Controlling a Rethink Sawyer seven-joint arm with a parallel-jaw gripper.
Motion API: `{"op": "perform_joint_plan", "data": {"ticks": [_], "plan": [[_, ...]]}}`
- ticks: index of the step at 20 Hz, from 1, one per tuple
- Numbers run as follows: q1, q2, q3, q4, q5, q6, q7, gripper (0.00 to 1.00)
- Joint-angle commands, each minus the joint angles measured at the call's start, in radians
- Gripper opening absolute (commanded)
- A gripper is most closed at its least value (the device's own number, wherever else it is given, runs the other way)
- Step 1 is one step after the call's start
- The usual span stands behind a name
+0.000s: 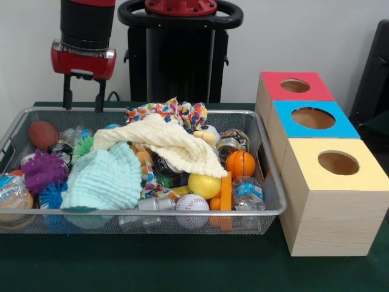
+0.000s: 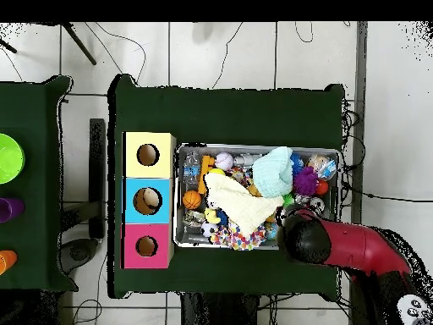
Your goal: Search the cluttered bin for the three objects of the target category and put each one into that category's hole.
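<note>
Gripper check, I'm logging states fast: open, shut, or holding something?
Gripper: open and empty, above the cluttered bin's far corner.

Open-fingered tool [image 1: 83,93] above the wire basket's [image 1: 152,214] far corner; possibly a crinkly water bottle [image 1: 248,193] beside the orange ball [image 1: 240,163].

The gripper [image 1: 84,98] is held with fingers parted above the far left corner of the wire basket [image 1: 146,213] in the front view. A football [image 1: 43,134] is placed just below it. Cloths [image 1: 159,143] are piled to its right, a bottle [image 1: 248,193] beyond them, and three boxes [image 1: 328,182] are set outside, farthest right.
</note>
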Motion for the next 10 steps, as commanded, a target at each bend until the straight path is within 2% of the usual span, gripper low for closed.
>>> {"op": "perform_joint_plan", "data": {"ticks": [1,10], "plan": [[0.01,0.054,-0.012,0.032,-0.013,-0.042,0.126,1.0],[-0.021,0.134,0.006,0.012,-0.048,-0.158,0.087,1.0]]}}
